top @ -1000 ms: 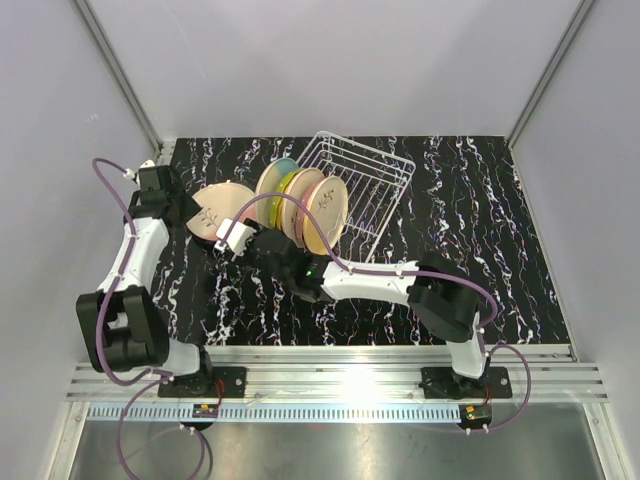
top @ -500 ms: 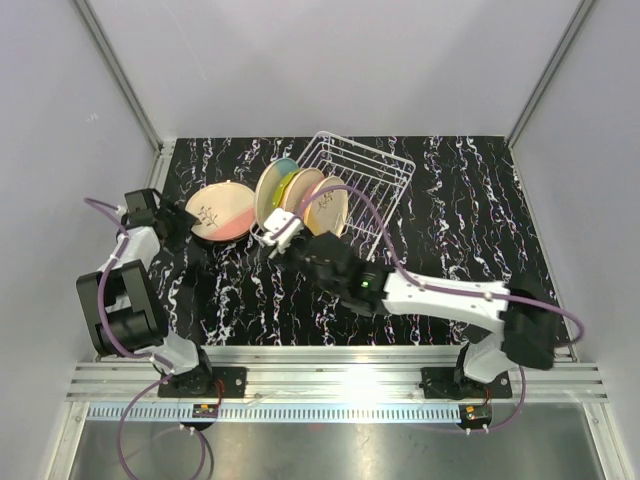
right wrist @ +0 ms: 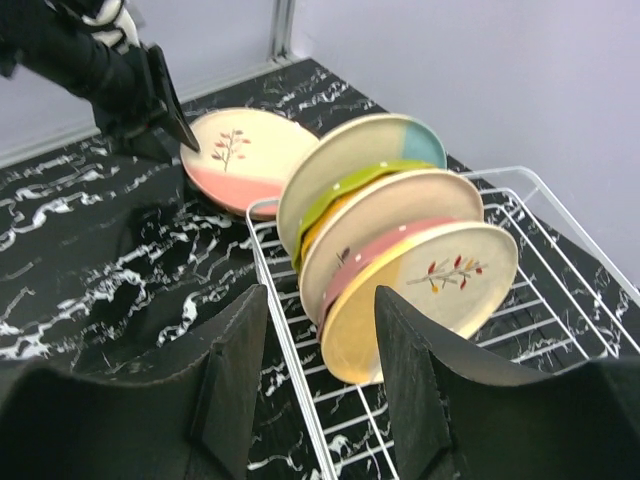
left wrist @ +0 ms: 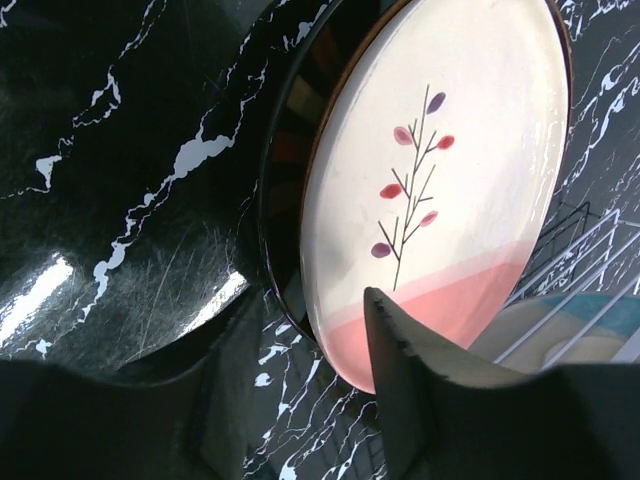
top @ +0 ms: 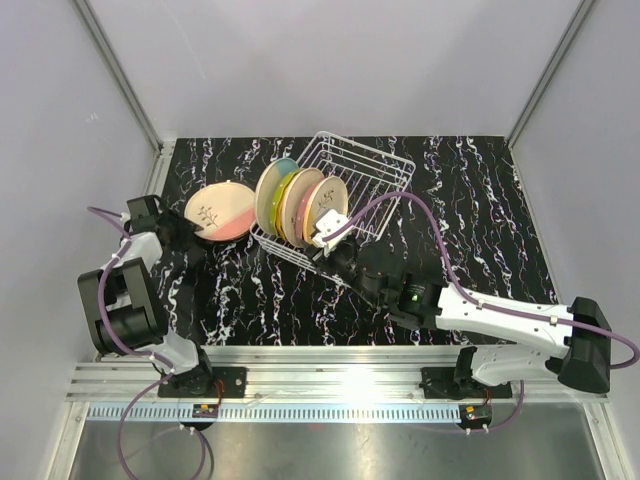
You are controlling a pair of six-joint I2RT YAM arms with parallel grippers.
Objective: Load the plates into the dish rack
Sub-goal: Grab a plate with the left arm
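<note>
Spreading across the whole scene is the black, white-veined table (top: 480,200), and both arms are reaching out over it. The right arm (top: 500,315) is stretching low and long from its base toward the middle, while the left arm (top: 125,300) is folding up tight at the left edge.

The dish rack (top: 375,175) is sitting at the back centre, turned at an angle to the table's edges. Its left end is carrying a close row of plates standing on edge and leaning together. A cream-blue plate (right wrist: 350,165) is leading the row, with a yellow-green plate (right wrist: 350,185) and a pink-rimmed plate (right wrist: 370,265) behind it. A cream-and-yellow sprig plate (right wrist: 440,270) is closing the row, nearest the right wrist camera.

Just left of the rack, a peach sprig plate (left wrist: 450,150) is lying flat on top of a black plate (left wrist: 285,180).

The right gripper (right wrist: 318,310) is hovering at the rack's near corner, its fingers standing apart and holding nothing. The left gripper (left wrist: 310,305) is hanging at the near rim of the flat stack. Its fingers are parted too, and they are gripping nothing.
</note>
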